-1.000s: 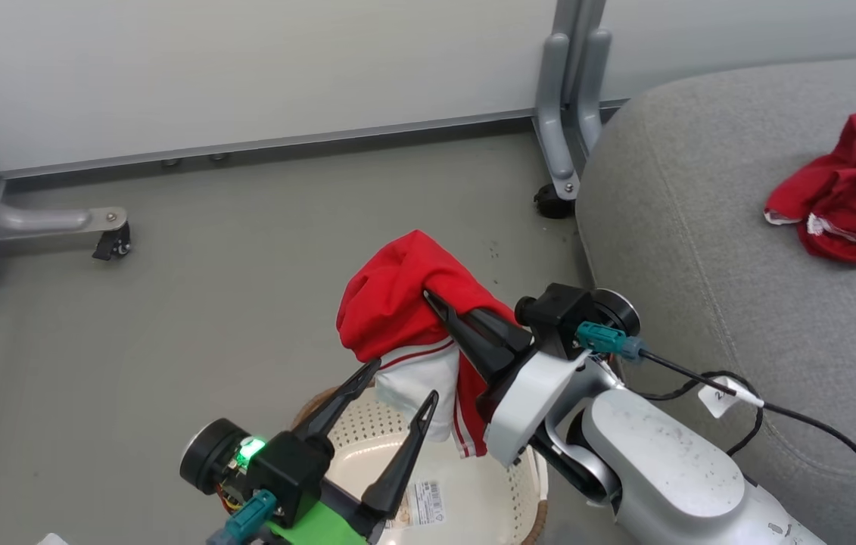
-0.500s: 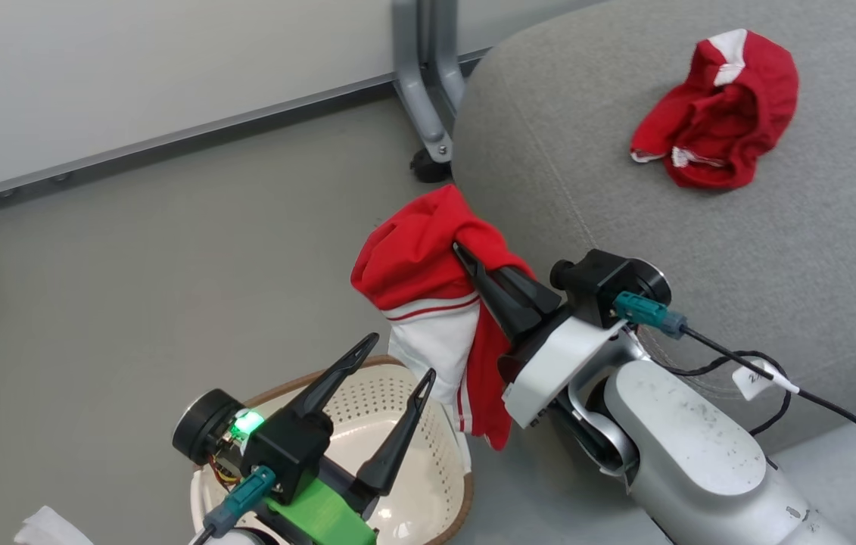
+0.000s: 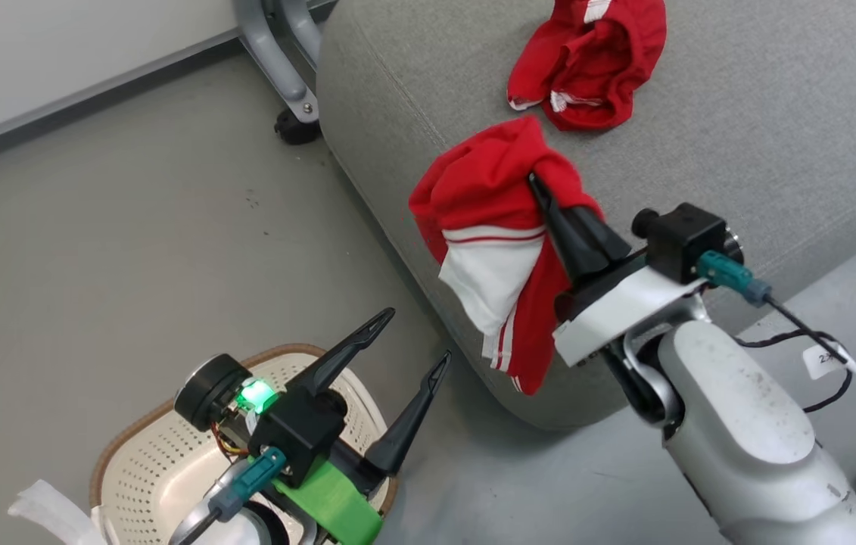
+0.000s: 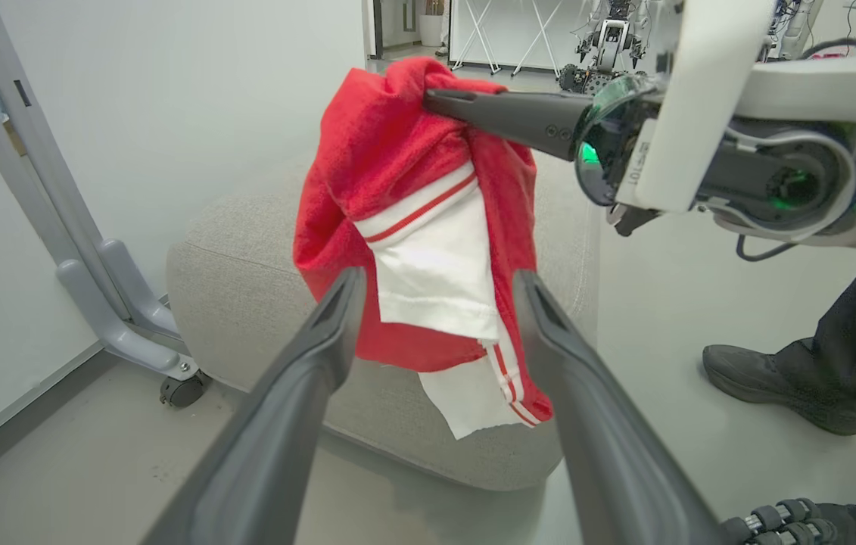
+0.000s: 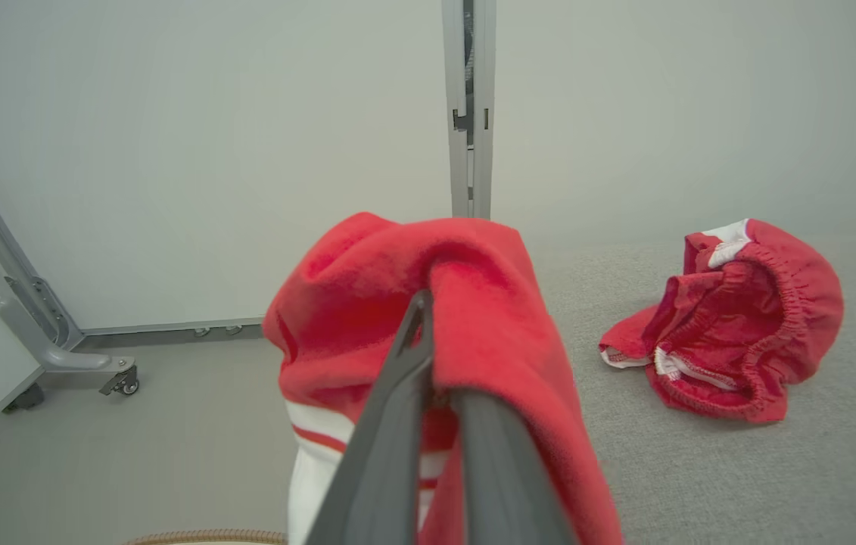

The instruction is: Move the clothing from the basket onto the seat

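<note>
My right gripper (image 3: 537, 185) is shut on the red top (image 3: 492, 227) with white panels, which hangs from it over the near edge of the grey seat (image 3: 761, 113). The same top (image 4: 412, 219) hangs in front of my left gripper (image 4: 435, 284), whose fingers stand open and empty; it also drapes over my right gripper (image 5: 428, 306). The red shorts (image 3: 586, 64) lie crumpled on the seat, farther in, also seen as shorts (image 5: 730, 318). The cream basket (image 3: 140, 469) with brown rim sits on the floor at lower left, under my left gripper (image 3: 412, 337).
A grey wheeled frame leg (image 3: 287, 83) stands by the seat's far left corner, against a white wall panel. A person's dark shoe (image 4: 776, 386) is on the floor right of the seat. Grey floor spreads left of the seat.
The head camera has swung right, so the seat fills more of the view. My right gripper has carried the red top from above the basket to over the seat's edge. The left gripper stays open.
</note>
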